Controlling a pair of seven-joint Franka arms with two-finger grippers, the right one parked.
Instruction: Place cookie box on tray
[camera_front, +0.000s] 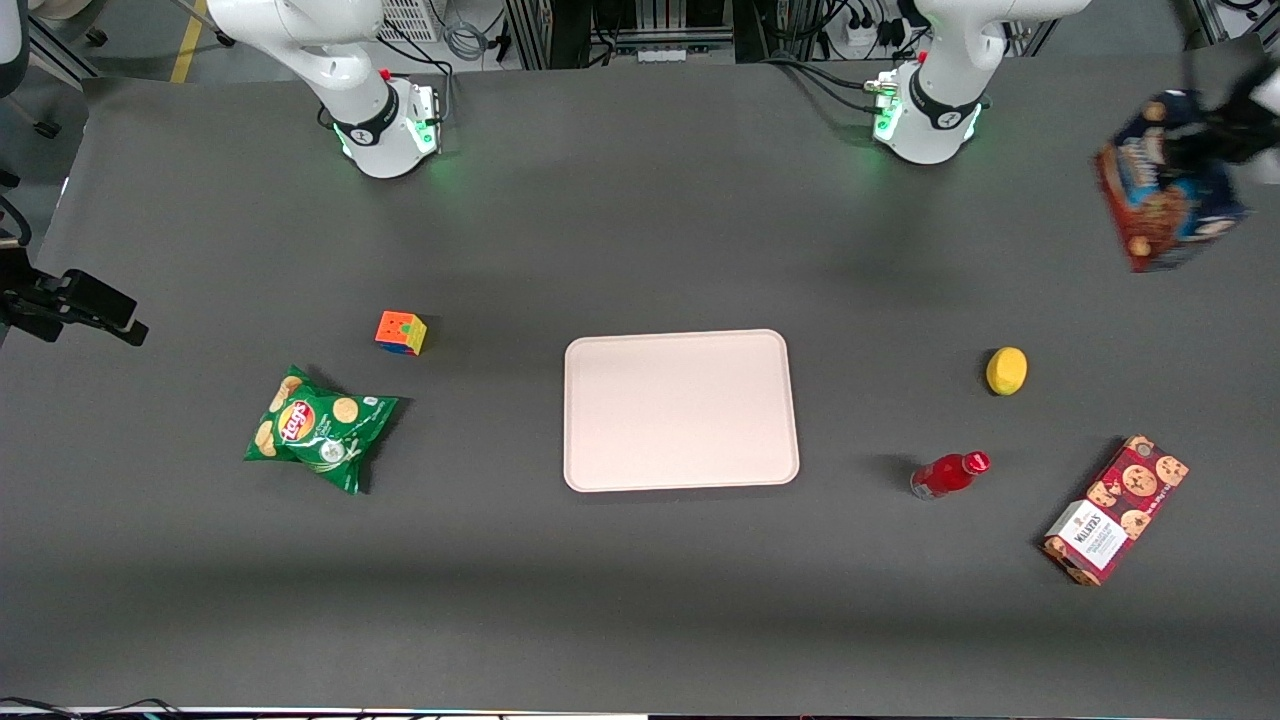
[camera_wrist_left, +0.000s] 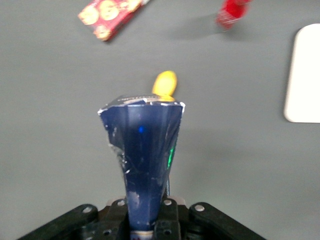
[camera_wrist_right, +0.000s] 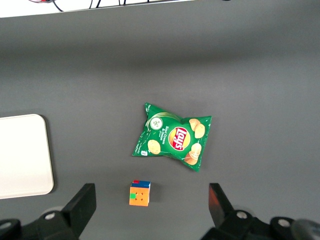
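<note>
- Jaws clamped on the cookie box (camera_front: 1165, 185); gripper (camera_front: 1225, 125) sits at the upper right edge of the front frame, blurred, well above the table (camera_front: 640, 620).
- Wrist camera: cookie box (camera_wrist_left: 142, 160) hangs straight out from the gripper (camera_wrist_left: 145, 220), its dark blue side pinched in where it is held. No table contact visible.
- Tray (camera_front: 680, 410) lies at centre frame, bare, well apart from the box. Only its edge shows in the wrist camera (camera_wrist_left: 304, 75).
- Step in hand, as I judge it: carry. Box is lifted and off the table; placing not yet done.
- Next move calls for a long sideways travel toward the tray at centre frame, then a descent over its bare middle and a release.
- Lemon (camera_front: 1006, 370) and red bottle (camera_front: 948, 474) lie between box and tray, lower right of centre; staying high should clear them.
- Red cookie box (camera_front: 1115, 510) rests at the lower right, not the target.
- Chip bag (camera_front: 318, 428) and puzzle cube (camera_front: 401, 332) sit at the left of the frame, well out of the way.
</note>
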